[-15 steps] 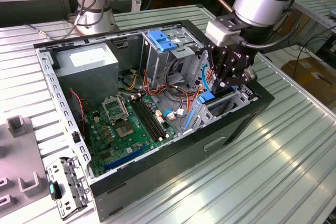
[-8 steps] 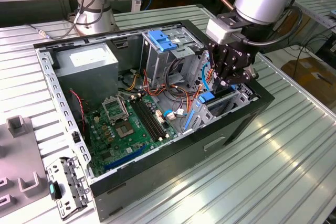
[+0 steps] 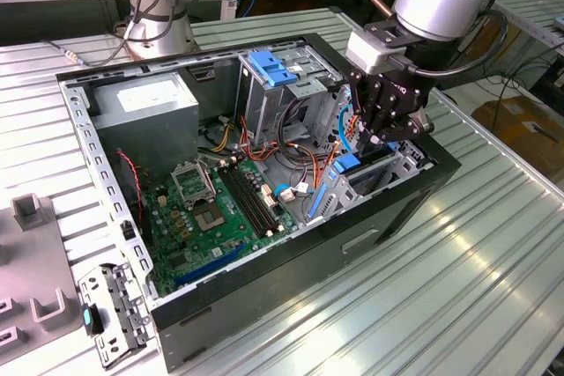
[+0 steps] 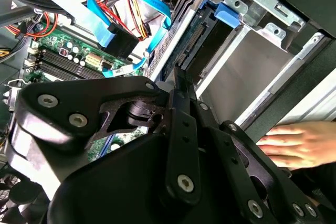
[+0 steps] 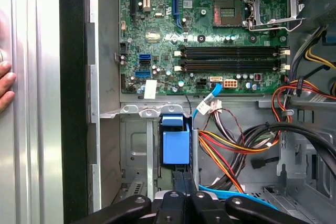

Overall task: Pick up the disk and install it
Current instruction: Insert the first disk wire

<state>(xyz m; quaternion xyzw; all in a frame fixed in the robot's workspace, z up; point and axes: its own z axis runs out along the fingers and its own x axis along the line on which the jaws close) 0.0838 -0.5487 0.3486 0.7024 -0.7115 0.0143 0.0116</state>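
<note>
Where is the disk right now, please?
The disk sits in the drive bay of the case, on the exterior view's right, under the gripper.

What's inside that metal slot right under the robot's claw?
The disk stands on edge in the drive bay, its connector edge and a blue rail showing. The gripper and bay walls cover the rest of it.

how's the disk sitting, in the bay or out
In. The disk stands on edge inside the bay, blue end between its metal walls, gripper right over it. Fully seated or not: cannot tell.
</note>
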